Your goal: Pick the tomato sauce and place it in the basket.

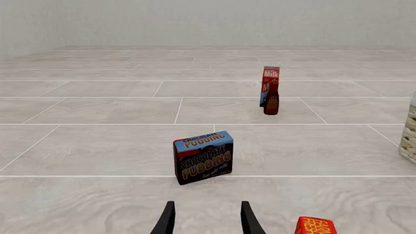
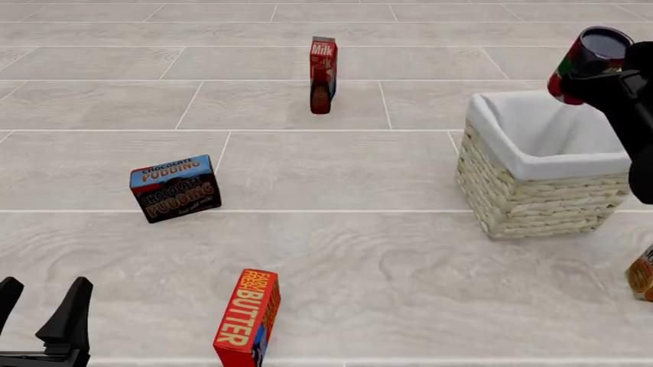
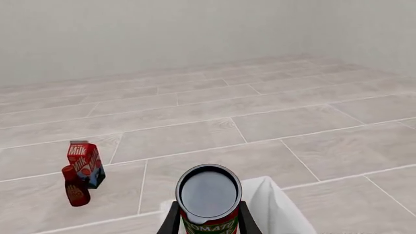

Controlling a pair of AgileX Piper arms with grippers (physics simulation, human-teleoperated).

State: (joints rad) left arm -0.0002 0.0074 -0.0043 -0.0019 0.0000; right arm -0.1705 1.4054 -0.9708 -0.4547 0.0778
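The tomato sauce (image 2: 583, 63) is held in the air, tilted, clamped between the fingers of the right hand (image 2: 602, 76) at the upper right of the front view. It is seen above the far right corner of the basket (image 2: 531, 191), clear of the white cloth lining. In the right wrist view the can's (image 3: 209, 200) dark lid is turned toward the camera, the two fingers of the right hand (image 3: 209, 222) are pressed against its sides, and part of the basket's (image 3: 276, 209) white lining is visible just behind it.

The basket is set on the bench (image 2: 337, 176) at about 3 o'clock from the middle of the front view. At 12 o'clock, well apart from the basket, the milk carton (image 2: 323, 61) is stood upright, with a small dark red bottle (image 2: 320, 95) just in front of it; whether they touch cannot be told. The chocolate pudding box (image 2: 176, 188) is placed at about 9 o'clock, slightly tilted. The butter box (image 2: 247, 317) is stood at 6 o'clock. An orange-labelled box (image 2: 641, 275) is cut off by the edge at about 4 o'clock.

The left hand (image 2: 39, 321) is held low at 7 o'clock, its fingers spread apart with nothing between them. In the left wrist view the left hand (image 1: 205, 219) is pointed toward the pudding box (image 1: 202, 157).
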